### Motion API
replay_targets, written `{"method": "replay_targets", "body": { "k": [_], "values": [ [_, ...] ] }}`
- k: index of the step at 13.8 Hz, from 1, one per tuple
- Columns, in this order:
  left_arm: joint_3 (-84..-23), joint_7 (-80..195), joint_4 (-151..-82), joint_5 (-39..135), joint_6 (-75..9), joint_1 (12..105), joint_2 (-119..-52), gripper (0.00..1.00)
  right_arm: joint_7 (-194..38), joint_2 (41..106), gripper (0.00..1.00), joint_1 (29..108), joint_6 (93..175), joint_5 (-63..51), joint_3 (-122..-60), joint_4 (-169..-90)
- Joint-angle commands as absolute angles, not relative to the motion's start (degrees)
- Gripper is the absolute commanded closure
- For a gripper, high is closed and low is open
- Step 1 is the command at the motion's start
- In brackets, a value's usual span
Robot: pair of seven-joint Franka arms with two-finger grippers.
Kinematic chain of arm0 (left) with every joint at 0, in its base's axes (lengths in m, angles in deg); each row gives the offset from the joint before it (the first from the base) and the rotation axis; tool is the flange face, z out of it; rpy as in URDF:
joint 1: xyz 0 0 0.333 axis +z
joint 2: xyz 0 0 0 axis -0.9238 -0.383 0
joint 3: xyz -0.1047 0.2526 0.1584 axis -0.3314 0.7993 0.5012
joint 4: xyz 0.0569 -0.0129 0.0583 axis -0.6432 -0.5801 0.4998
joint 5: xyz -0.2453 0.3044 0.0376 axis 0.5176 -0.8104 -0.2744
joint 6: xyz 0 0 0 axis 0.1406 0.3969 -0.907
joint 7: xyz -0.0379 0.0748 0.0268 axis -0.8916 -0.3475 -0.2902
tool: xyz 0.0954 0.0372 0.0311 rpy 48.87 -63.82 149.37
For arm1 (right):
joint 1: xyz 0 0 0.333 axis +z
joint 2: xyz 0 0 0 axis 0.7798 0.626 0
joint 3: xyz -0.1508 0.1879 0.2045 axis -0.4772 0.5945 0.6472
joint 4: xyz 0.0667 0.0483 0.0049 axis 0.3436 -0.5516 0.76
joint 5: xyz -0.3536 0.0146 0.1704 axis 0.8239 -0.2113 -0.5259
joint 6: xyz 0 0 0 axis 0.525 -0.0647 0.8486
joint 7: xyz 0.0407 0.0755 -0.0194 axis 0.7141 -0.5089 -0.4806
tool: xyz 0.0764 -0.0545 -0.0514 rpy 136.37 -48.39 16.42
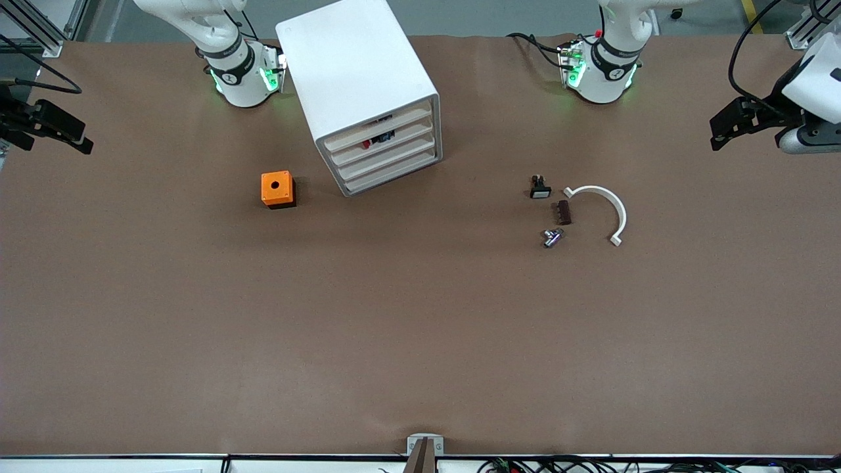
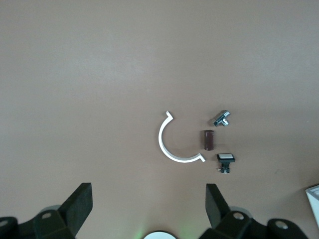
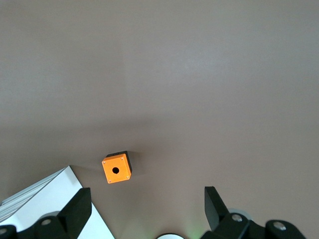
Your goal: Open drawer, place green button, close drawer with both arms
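- Brown tabletop (image 1: pixel 420 341), seen from above.
- A white cabinet (image 1: pixel 355 72) stands near the edge where the arms are mounted, by the right arm's base. Its four cream drawers (image 1: pixel 387 154) are all shut; one front shows red and black parts.
- No green-capped button can be made out.
- An orange cube (image 1: pixel 277 188) with a round hole sits beside the cabinet.
- Toward the left arm's end lie a black switch (image 1: pixel 539 188) with a white cap, a dark cylinder (image 1: pixel 564 212), a small metal piece (image 1: pixel 551 238) and a white curved bracket (image 1: pixel 601 209).
- Left pincer (image 1: pixel 726 131) hangs at that end's edge, wide open, empty.
- Right pincer (image 1: pixel 62 135) hangs at the right arm's end edge, wide open, empty.
- No writing is readable.
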State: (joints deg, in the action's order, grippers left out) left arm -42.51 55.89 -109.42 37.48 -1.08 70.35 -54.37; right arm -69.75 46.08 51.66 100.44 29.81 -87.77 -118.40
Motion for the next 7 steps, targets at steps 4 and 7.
{"method": "replay_targets", "body": {
  "k": [4, 7],
  "values": [
    [-43.5, 55.0, -110.6, 38.8, 0.0, 72.1, -52.9, 0.0, -70.5, 46.9, 0.0, 50.9, 99.5, 30.4, -87.1, -116.8],
    [-43.5, 54.9, -110.4, 38.8, 0.0, 72.0, -53.2, 0.0, -70.5, 46.9, 0.0, 50.9, 99.5, 30.5, -87.1, -116.8]
  ]
}}
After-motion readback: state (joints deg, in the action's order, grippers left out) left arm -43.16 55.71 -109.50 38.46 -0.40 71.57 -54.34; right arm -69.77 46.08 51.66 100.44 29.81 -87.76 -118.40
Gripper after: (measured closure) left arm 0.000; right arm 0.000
